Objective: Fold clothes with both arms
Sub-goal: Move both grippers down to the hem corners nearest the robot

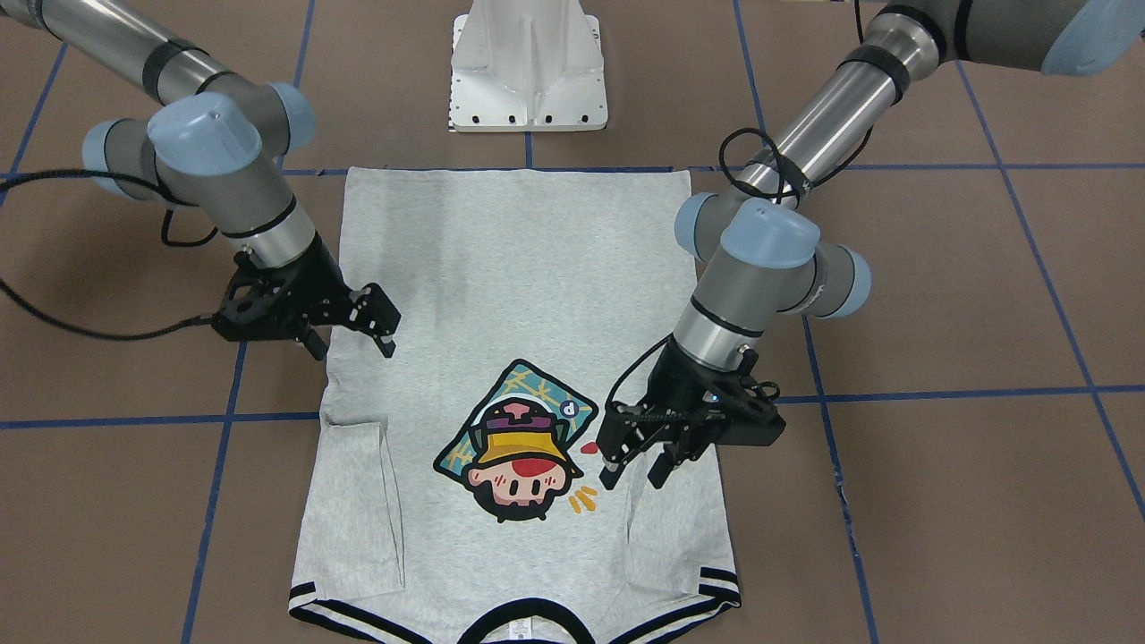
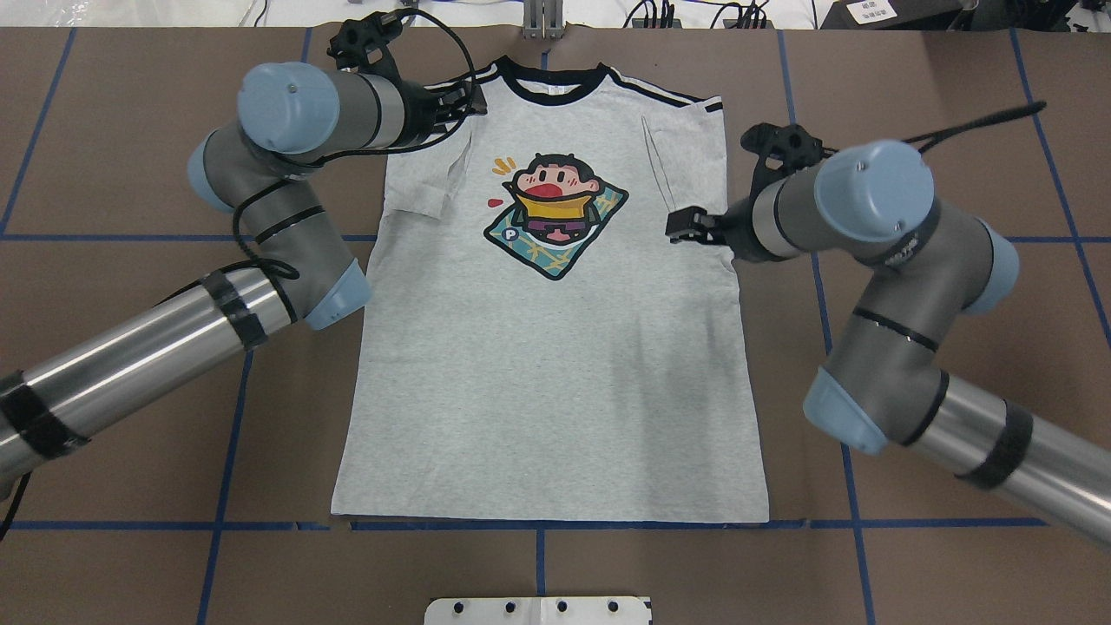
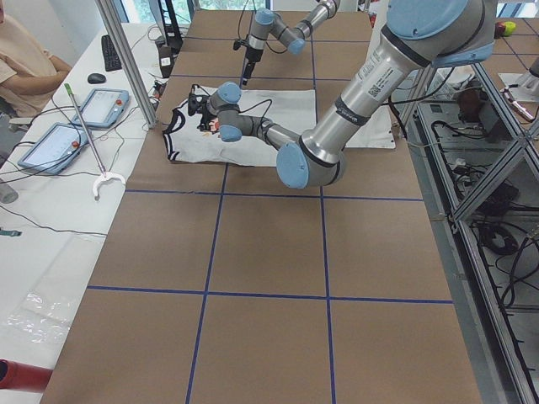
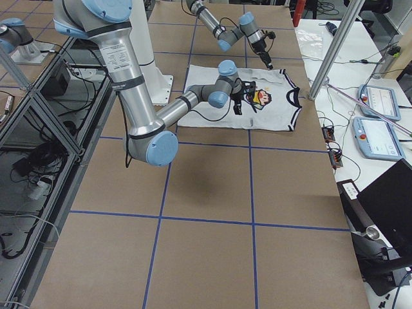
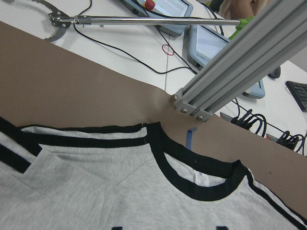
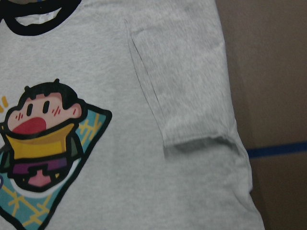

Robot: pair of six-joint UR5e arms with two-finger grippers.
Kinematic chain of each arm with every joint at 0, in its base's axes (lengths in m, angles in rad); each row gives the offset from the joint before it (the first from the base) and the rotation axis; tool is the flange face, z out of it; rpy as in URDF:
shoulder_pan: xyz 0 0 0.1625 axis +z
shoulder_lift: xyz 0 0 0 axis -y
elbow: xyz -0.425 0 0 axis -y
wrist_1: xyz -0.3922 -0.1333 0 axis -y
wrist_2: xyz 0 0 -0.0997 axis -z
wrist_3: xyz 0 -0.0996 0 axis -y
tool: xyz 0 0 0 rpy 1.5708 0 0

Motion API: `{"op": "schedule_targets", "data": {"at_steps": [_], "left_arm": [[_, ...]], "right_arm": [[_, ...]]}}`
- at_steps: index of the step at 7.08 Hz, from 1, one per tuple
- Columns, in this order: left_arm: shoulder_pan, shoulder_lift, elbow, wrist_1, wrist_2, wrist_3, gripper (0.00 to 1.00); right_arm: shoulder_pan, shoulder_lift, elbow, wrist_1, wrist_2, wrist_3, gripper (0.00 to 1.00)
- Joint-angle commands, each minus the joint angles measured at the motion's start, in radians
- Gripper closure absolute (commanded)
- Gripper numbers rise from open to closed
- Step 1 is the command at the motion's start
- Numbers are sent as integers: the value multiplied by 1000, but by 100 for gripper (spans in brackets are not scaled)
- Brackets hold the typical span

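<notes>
Now: the T-shirt (image 2: 555,365) lies flat and print-up on the table (image 2: 104,130), with one gripper at each long edge.
Left gripper (image 1: 633,472): fingers spread with nothing between them, hanging over the cloth. The folded-in left sleeve (image 2: 425,195) is just below it, and the collar (image 2: 555,87) lies beyond it, away from the robot.
Right gripper (image 1: 352,347): also spread and empty, at the shirt's side edge. The folded-in right sleeve (image 6: 192,96) is just past it towards the collar.
Long axis: it runs collar to hem (image 2: 547,519), passing between the two grippers. The hem lies back towards the robot from both.
Nearer arm: the left gripper sits closer to the collar end and the right sits further down the side. Each is nearest its own edge.
Judgement: the sleeves look done. The next fold likely needs both grippers to take matching points on their edges, so both would have to move back towards the hem first.
Contact: neither fingertip touches the cloth.
</notes>
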Motion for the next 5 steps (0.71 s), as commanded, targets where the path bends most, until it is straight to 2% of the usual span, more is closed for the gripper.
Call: {"op": "schedule_targets", "data": {"at_steps": [1, 2, 4, 5], "left_arm": [[15, 190, -354, 116, -80, -4, 28], [34, 317, -509, 115, -88, 5, 28], [40, 329, -514, 113, -80, 6, 26], [40, 328, -509, 108, -79, -1, 12]], "right_arm": [[-251, -114, 239, -219, -239, 272, 0], [-339, -172, 278, -211, -298, 404, 0], [-438, -278, 315, -210, -332, 641, 2], [-460, -295, 321, -210, -359, 758, 2]]}}
